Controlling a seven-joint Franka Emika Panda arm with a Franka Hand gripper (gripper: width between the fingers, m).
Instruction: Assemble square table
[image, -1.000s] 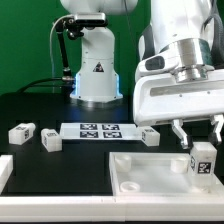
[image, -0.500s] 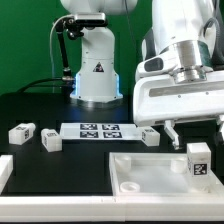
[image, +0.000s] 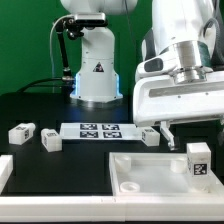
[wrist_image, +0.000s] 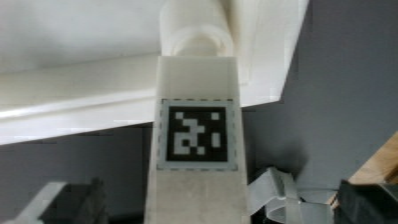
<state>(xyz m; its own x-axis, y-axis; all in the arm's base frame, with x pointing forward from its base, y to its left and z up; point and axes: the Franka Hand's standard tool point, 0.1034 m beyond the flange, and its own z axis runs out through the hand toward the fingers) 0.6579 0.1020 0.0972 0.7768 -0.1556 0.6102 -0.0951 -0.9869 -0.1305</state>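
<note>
The square tabletop (image: 150, 172) lies underside up at the front of the exterior view. One white tagged leg (image: 200, 161) stands upright at its corner toward the exterior view's right. My gripper (image: 190, 128) hangs just above that leg, open, with one finger (image: 165, 128) showing. In the wrist view the leg (wrist_image: 196, 140) rises from the tabletop's corner (wrist_image: 80, 85) between my gripper's (wrist_image: 169, 205) fingers (wrist_image: 276, 195), with gaps on both sides. Three loose legs lie on the black table: one (image: 22, 131), another (image: 52, 141), and a third (image: 150, 135).
The marker board (image: 98, 130) lies behind the tabletop. The white robot base (image: 97, 70) stands at the back. A white bracket edge (image: 4, 170) shows at the exterior view's left. A green backdrop closes the rear.
My fingers have spread apart from the upright leg and let it go. The leg stays standing in the tabletop's corner.
</note>
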